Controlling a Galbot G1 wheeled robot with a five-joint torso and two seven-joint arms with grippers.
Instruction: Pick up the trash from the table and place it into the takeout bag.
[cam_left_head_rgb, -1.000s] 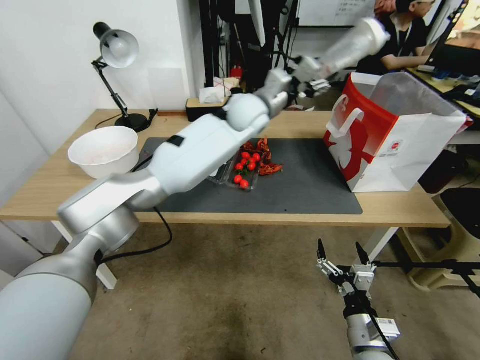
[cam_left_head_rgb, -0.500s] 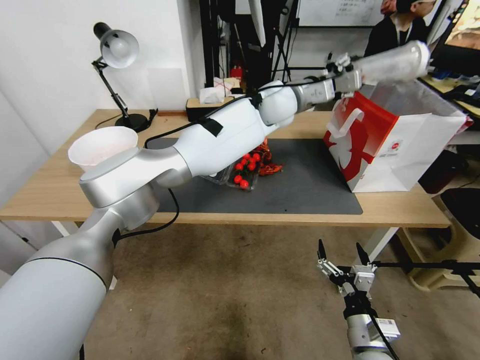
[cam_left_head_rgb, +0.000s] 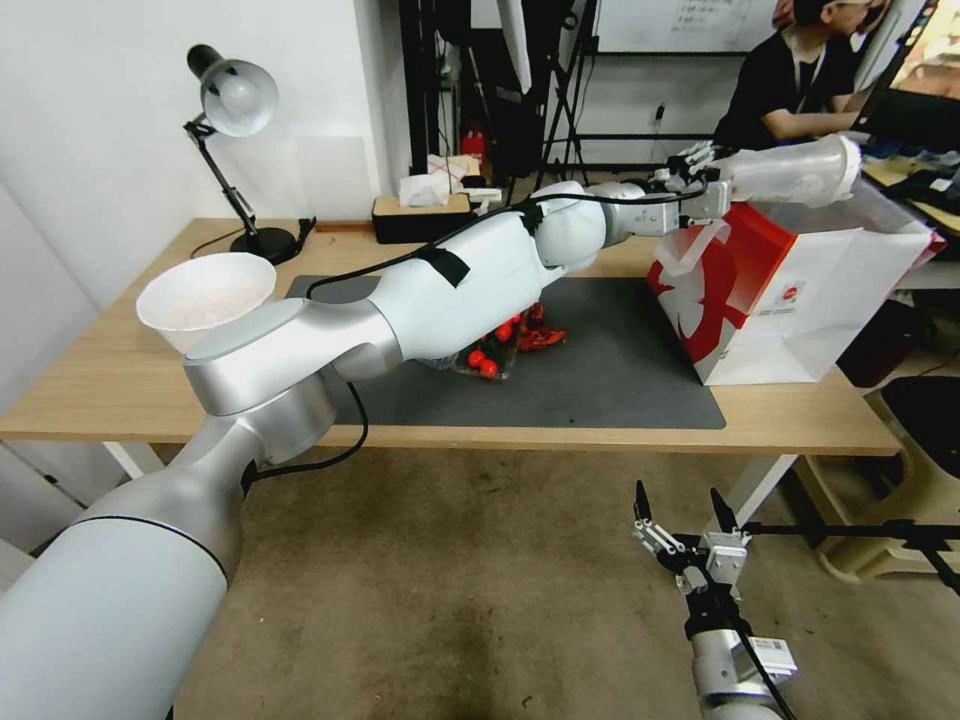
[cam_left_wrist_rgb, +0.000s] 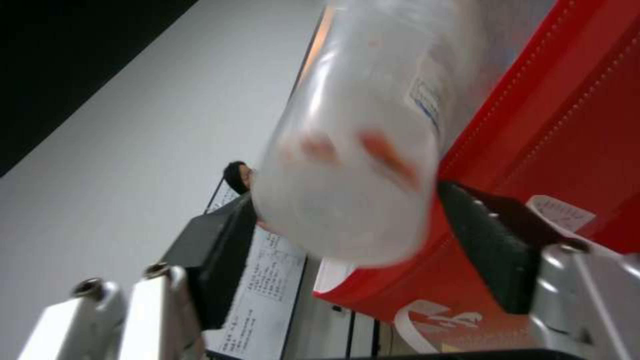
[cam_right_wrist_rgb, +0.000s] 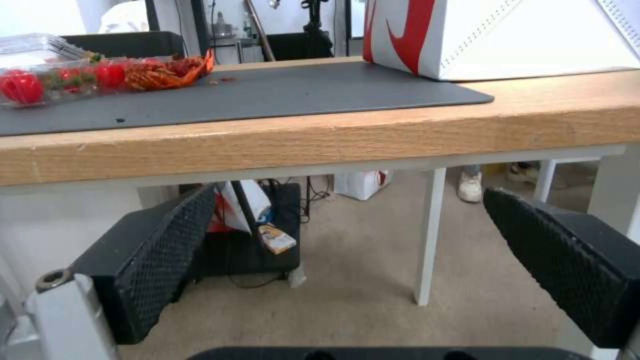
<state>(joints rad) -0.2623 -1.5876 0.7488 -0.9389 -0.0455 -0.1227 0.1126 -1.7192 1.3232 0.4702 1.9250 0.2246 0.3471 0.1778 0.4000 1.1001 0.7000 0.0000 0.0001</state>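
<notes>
Clear cup being released over the bag

At the upper right of the head view, my left gripper (cam_left_head_rgb: 712, 185) is opening to release the clear plastic cup (cam_left_head_rgb: 790, 172) sideways above the takeout bag (cam_left_head_rgb: 790, 290), which stands on the table (cam_left_head_rgb: 100, 370); my right gripper (cam_left_head_rgb: 680, 505) hangs spread wide, low beside the table.

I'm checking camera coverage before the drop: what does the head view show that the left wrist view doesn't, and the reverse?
Head view alone: the table with its dark mat, the white bowl, the tomato tray, the lamp, and the right gripper open, low in front of the table.

Left wrist view alone: orange smears inside the clear cup, and the dark fingers on either side of its base.

Both: the left gripper releasing the cup sideways at the bag's open top.
</notes>
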